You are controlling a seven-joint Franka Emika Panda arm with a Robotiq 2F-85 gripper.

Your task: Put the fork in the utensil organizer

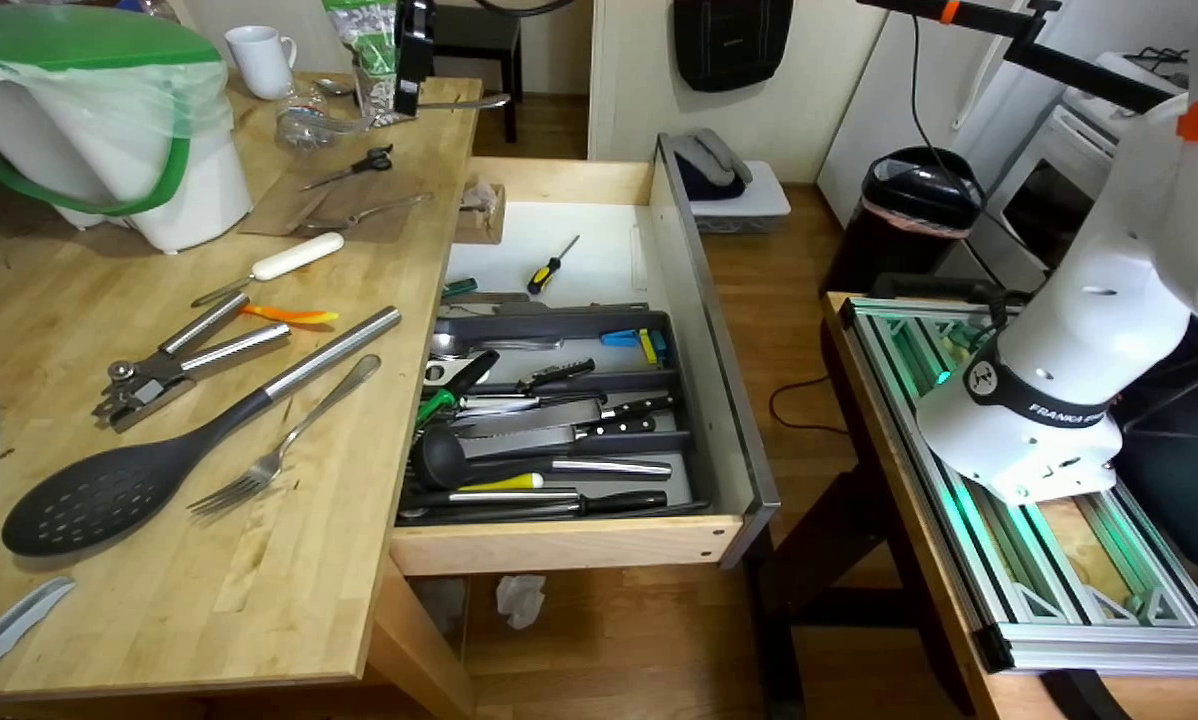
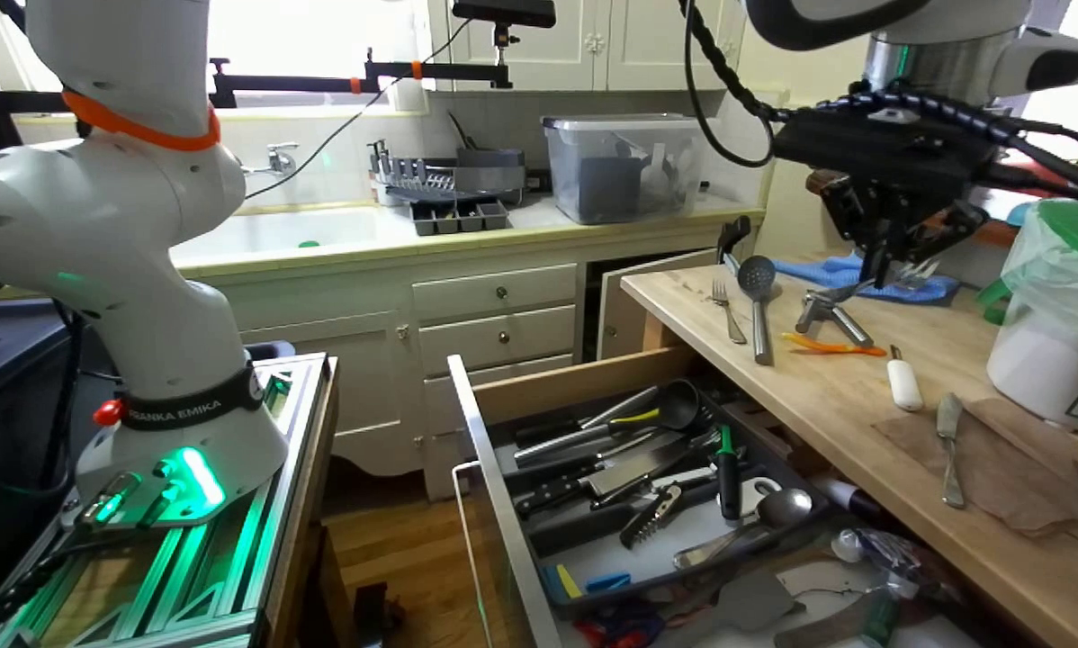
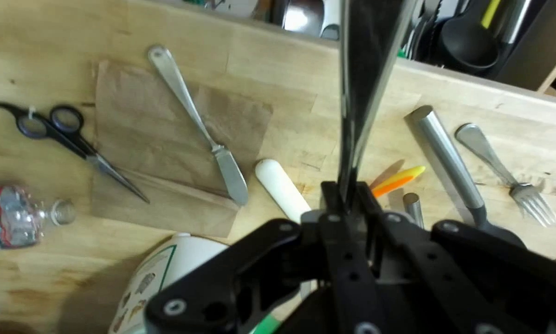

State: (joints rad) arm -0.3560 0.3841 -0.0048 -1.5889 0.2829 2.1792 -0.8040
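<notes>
My gripper (image 1: 406,103) is shut on a silver metal fork (image 1: 467,103) and holds it above the far part of the wooden table. In an exterior view the fingers (image 2: 876,268) point down with the fork (image 2: 849,292) across them. In the wrist view the fingertips (image 3: 347,190) pinch its handle (image 3: 371,69), which extends towards the drawer; its tines are hidden there. A second fork (image 1: 299,432) lies on the table, also in the wrist view (image 3: 491,160). The dark grey utensil organizer (image 1: 559,326) sits in the open drawer, filled with knives and utensils, also in an exterior view (image 2: 584,529).
On the table lie a black slotted spoon (image 1: 99,500), a can opener (image 1: 174,372), a white-handled tool (image 1: 299,257), scissors (image 3: 69,134) and a butter knife (image 3: 190,106) on brown paper. A white bin with green lid (image 1: 89,50) and a plastic bottle (image 3: 18,215) stand nearby.
</notes>
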